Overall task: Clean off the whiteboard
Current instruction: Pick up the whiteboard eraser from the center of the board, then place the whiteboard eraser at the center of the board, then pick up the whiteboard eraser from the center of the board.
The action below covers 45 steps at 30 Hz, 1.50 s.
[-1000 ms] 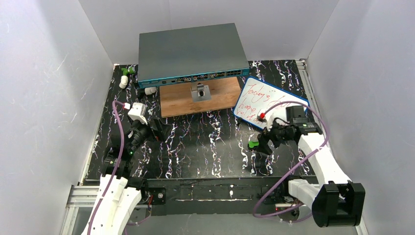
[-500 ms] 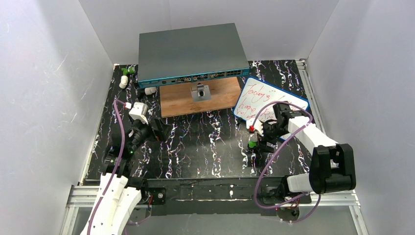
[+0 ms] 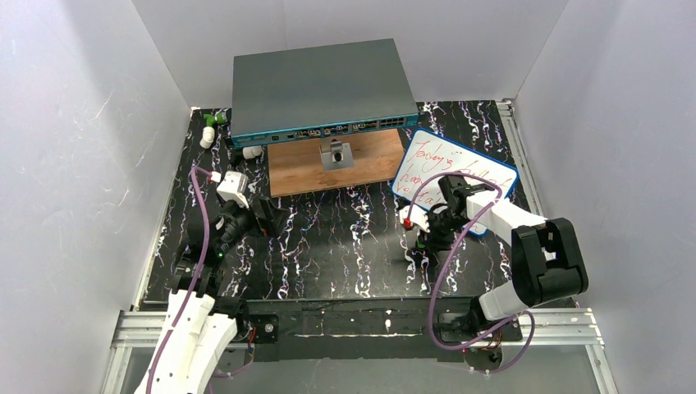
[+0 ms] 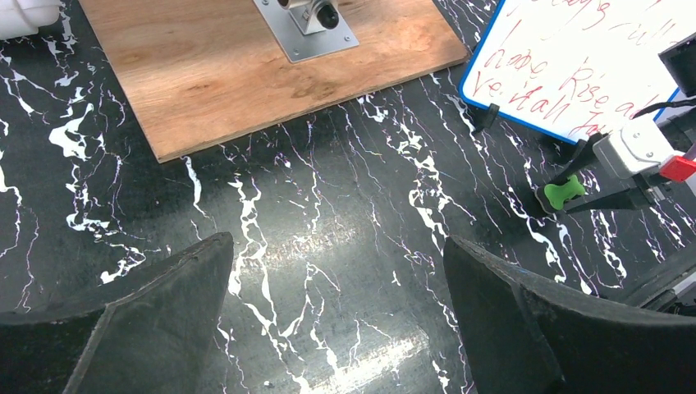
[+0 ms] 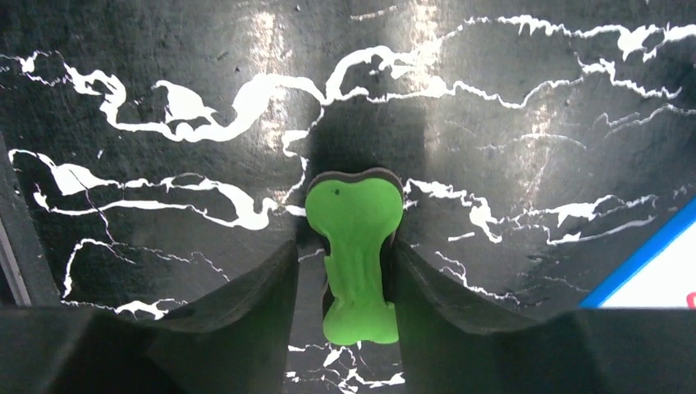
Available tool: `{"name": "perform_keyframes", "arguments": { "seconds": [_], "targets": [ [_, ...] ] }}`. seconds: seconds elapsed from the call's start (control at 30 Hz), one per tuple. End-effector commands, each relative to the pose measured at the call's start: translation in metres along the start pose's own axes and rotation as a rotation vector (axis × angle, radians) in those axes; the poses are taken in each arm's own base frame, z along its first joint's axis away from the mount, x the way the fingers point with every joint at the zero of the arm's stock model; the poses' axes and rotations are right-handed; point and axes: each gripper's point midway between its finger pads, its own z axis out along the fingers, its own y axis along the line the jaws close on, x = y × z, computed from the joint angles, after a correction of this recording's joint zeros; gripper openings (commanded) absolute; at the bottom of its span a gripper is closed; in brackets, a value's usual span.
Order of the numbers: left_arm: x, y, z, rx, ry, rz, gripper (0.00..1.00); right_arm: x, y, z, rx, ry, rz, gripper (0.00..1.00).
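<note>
Two grippers hang over the black marbled table (image 3: 345, 246). Far beyond both sits the grey switch box (image 3: 316, 86), with the wooden board (image 3: 377, 158) just in front of it. The whiteboard (image 3: 454, 167), covered in red writing, lies just beyond and right of the right gripper (image 5: 353, 275). That gripper is closing its half-open jaws around a green eraser (image 5: 354, 238). The left gripper (image 4: 336, 271) gapes wide and holds nothing.

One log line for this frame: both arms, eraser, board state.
left jaws: open above table | right jaws: closing around green eraser, beside whiteboard | whiteboard: red writing not yet wiped
</note>
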Motion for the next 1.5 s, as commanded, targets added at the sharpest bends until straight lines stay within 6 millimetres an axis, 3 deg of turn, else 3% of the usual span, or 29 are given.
{"name": "perform_keyframes", "arguments": {
  "seconds": [0.0, 0.13, 0.27, 0.47, 0.53, 0.63, 0.77, 0.9, 1.1, 1.23, 1.4, 1.47],
  "targets": [
    [-0.015, -0.009, -0.003, 0.035, -0.039, 0.024, 0.99, -0.014, -0.003, 0.002, 0.0, -0.004, -0.044, 0.47],
    [-0.014, -0.009, -0.002, 0.038, -0.032, 0.022, 1.0, -0.036, 0.012, 0.011, -0.065, -0.01, -0.119, 0.27],
    [-0.013, -0.01, -0.001, 0.045, -0.025, 0.022, 0.99, -0.071, 0.032, 0.024, -0.159, 0.003, -0.241, 0.24],
    [-0.012, -0.011, 0.0, 0.053, -0.019, 0.028, 1.0, -0.13, 0.042, 0.049, -0.247, 0.054, -0.393, 0.22],
    [-0.011, -0.011, 0.0, 0.057, -0.018, 0.03, 1.0, -0.143, 0.042, 0.059, -0.24, 0.065, -0.402, 0.33],
    [-0.012, -0.012, 0.0, 0.066, -0.018, 0.034, 0.99, -0.154, 0.043, 0.071, -0.226, 0.069, -0.369, 0.63],
    [-0.012, -0.016, 0.0, 0.084, -0.017, 0.033, 0.99, -0.159, 0.039, 0.072, -0.194, 0.06, -0.32, 0.72],
    [-0.011, -0.021, 0.001, 0.116, -0.012, 0.032, 0.99, -0.174, 0.039, 0.05, -0.178, -0.015, -0.268, 0.75],
    [-0.006, -0.047, 0.005, 0.258, 0.031, -0.057, 1.0, -0.18, 0.038, -0.022, -0.153, -0.218, -0.087, 0.76],
    [0.036, -0.097, 0.021, 0.313, 0.252, -0.109, 0.99, -0.164, 0.046, -0.07, -0.115, -0.375, 0.047, 0.78],
    [0.099, -0.157, 0.041, 0.288, 0.412, 0.182, 0.99, -0.127, 0.032, -0.106, 0.11, -0.539, 0.24, 0.91],
    [0.115, -0.161, 0.056, 0.252, 0.479, 0.294, 0.99, -0.115, 0.03, -0.113, 0.178, -0.567, 0.299, 0.95]
  ]
}}
